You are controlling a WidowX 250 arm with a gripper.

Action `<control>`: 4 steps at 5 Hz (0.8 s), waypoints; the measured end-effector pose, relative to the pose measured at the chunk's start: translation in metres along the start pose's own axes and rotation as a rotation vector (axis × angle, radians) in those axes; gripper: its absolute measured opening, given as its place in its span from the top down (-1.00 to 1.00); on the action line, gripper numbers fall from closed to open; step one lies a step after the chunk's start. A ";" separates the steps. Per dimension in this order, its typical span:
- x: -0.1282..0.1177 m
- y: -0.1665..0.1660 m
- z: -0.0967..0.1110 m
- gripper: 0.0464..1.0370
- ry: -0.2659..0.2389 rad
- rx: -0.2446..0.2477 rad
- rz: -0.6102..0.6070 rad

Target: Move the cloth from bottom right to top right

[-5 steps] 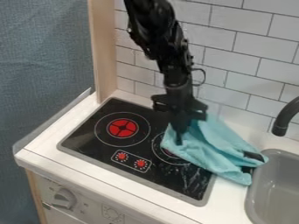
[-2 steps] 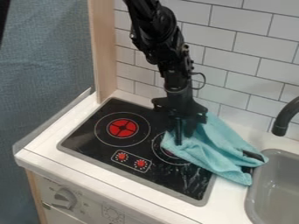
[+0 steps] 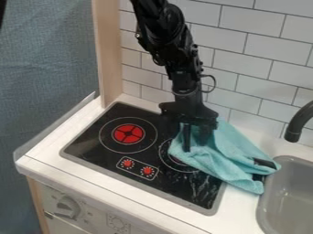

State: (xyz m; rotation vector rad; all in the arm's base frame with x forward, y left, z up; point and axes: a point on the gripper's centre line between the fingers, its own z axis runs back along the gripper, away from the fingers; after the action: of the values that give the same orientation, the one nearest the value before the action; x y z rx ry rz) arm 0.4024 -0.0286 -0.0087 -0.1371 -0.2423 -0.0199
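Camera view, working remotely: I read the gripper (image 3: 196, 145) as closed, its two fingers (image 3: 186, 142) pinching the teal fabric. The cloth (image 3: 235, 153) lies directly below the tool and fans out toward camera-right, its near-left edge over the right-hand burner (image 3: 165, 153) and its far end by the rim of the sink (image 3: 276, 196). The black arm (image 3: 177, 68) comes down from above, putting the tips at the cloth's upper-left part, a sensible place either to let go of it or to keep hold. I judge the first likelier: the cloth already sits at the right side of the stovetop (image 3: 92, 148), running back toward the tiled wall (image 3: 245, 55), so the task looks close to finished. Its lower corner hangs on toward the front, possibly short of the goal. A dark patch (image 3: 264, 162) shows at the end farthest from the tool; cannot tell whether it belongs to the cloth. Next move, in my estimate: let go, then a straight lift, fingers kept wide. Risk: soft fabric could snag on a fingertip and drag back leftward, or bunch if I close on it again.
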 end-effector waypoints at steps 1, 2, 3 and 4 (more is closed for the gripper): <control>0.011 -0.006 0.025 -0.92 -0.052 -0.016 -0.016; 0.014 -0.012 0.045 -0.92 -0.085 -0.038 -0.025; 0.015 -0.019 0.067 -0.92 -0.115 -0.062 -0.046; 0.011 -0.023 0.080 -0.92 -0.128 -0.077 -0.053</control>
State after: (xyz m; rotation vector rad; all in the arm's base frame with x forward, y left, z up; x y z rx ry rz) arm 0.3936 -0.0399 0.0741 -0.2088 -0.3729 -0.0738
